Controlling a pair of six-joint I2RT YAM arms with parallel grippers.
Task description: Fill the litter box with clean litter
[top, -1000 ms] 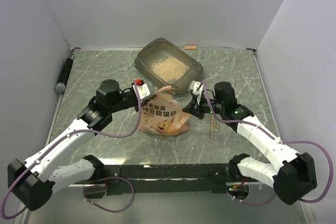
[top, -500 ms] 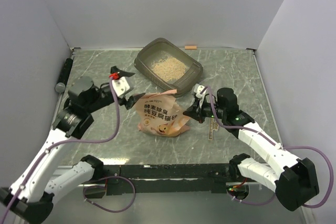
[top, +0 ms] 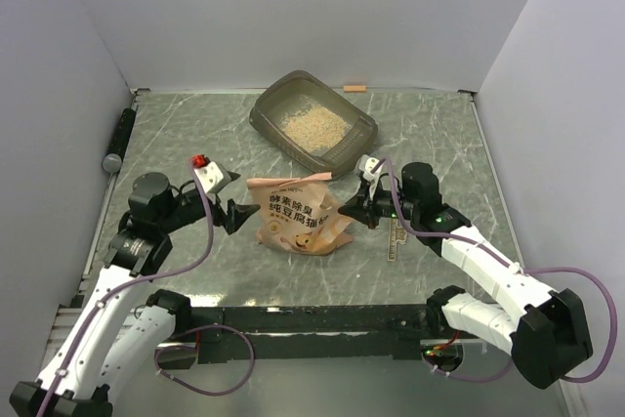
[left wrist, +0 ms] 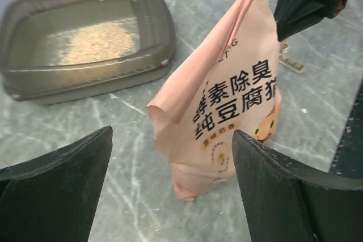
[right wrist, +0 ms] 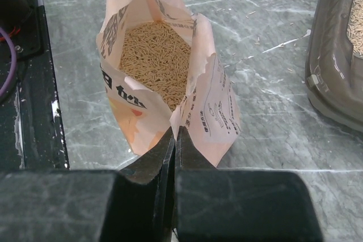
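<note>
The bag [top: 298,216] stands upright between left gripper [top: 235,213] and right gripper [top: 354,210], near the litter box [top: 352,148].

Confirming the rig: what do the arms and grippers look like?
The left arm and right arm have white shells, black joints and purple cables. The left gripper and right gripper have black wedge fingers on white bodies; the left's carries a red tab.

Robot lab test cell, not a home: plain pale partition walls [top: 293,17] box in a marble-look table [top: 439,134], with two white robot arms [top: 488,259] bolted to a black rail [top: 322,319].
</note>
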